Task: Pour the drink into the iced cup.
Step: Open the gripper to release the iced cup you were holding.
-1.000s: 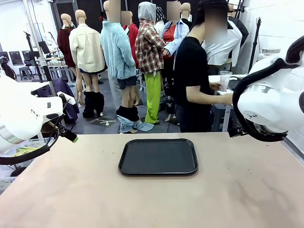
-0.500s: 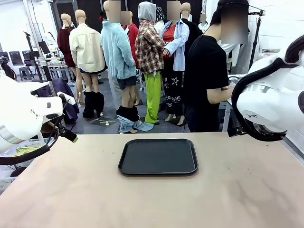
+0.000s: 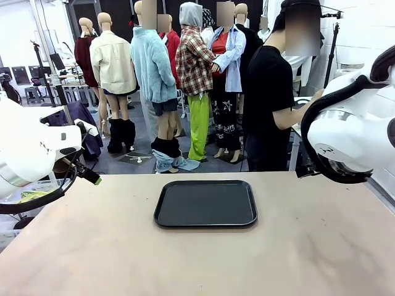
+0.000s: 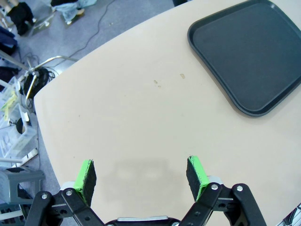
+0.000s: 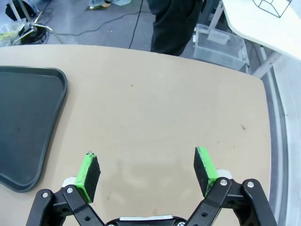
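Left tool (image 4: 141,174) spread apart above table (image 4: 141,108); right tool (image 5: 146,172) likewise; tray (image 3: 205,203) bare.

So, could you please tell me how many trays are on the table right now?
1: a black, rounded-square plastic tray lies at the middle of the beige table, nothing on it.

black tray (image 3: 205,203) sat empty mid-table (image 3: 308,246), person in a black tee (image 3: 271,98) stood just past the far edge

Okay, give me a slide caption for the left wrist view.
Left tool open above the bare tan table, black tray off to one side.
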Controlling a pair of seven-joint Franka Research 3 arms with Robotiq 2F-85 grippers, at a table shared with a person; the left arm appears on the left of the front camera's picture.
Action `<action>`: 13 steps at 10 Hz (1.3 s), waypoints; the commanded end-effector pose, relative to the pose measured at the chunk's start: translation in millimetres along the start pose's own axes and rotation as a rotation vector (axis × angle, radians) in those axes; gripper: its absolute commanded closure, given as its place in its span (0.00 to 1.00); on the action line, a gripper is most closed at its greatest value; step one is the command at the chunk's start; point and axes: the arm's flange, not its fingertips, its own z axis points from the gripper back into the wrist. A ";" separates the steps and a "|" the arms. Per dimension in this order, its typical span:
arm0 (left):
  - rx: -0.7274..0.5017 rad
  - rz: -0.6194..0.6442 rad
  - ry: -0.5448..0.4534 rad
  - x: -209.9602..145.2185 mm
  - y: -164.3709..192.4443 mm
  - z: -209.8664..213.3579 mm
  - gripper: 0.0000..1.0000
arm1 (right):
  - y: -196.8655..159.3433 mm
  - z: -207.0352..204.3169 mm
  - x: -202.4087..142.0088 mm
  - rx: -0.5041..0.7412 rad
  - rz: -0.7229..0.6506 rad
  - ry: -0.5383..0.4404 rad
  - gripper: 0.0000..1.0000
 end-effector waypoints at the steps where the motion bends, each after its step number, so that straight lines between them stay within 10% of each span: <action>1: 0.003 -0.003 0.017 1.4 1.4 2.7 0.00 | 3.3 -1.4 2.8 0.001 -0.010 0.001 0.00; 13: 0.003 -0.003 0.017 1.4 1.4 2.7 0.00 | -63.4 62.0 -24.1 -0.090 -0.118 -0.087 0.00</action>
